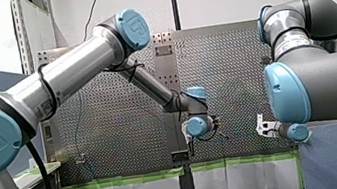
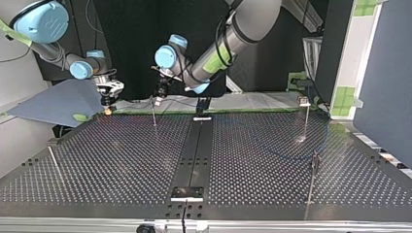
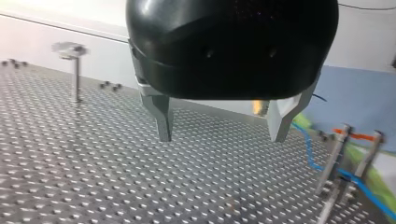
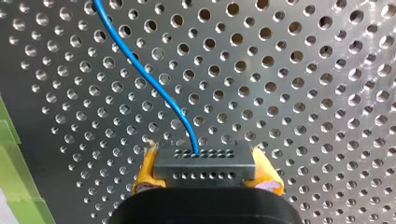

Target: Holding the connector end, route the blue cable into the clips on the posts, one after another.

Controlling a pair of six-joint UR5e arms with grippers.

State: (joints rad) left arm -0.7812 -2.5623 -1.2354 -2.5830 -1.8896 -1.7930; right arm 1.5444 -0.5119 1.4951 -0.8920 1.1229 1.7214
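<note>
1. The worktop [image 2: 121,160] carries the posts [image 3: 332,158]; the blue cable [image 4: 140,70] passes two of them just beside our left hand [image 3: 221,135], which is spread wide and empty.
2. Our right hand [image 4: 205,161] clamps the connector [image 4: 204,169]; the cable curves away from it toward the upper left.

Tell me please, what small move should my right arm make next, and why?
Probably carry the connector toward the thin post beside my left gripper: my right gripper is shut on the connector, the blue cable runs free over the perforated table, and that post looks nearest.
</note>
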